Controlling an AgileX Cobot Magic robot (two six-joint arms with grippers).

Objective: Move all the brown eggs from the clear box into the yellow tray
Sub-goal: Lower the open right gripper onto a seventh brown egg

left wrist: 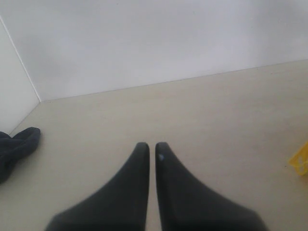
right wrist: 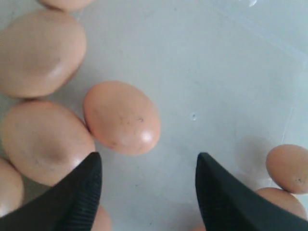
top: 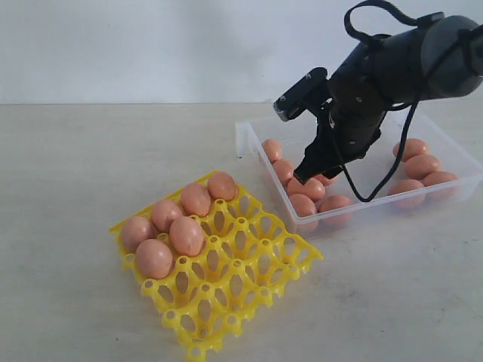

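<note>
Right gripper low inside the clear box, jaws open, empty.
Brown eggs lie in two clusters in the box; six more sit in the yellow tray beside the box. Left gripper closed, empty.

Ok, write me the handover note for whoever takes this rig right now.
Left gripper: fingers shut, empty, over bare table, away from the work.
Right gripper: fingers open, empty, down inside the clear box, over the cluster of brown eggs at the end nearer the tray.
Done: six eggs sit in cups of the yellow tray.
Left to do: about ten eggs in the box, in two clusters, one toward each end; the arm hides some.
</note>
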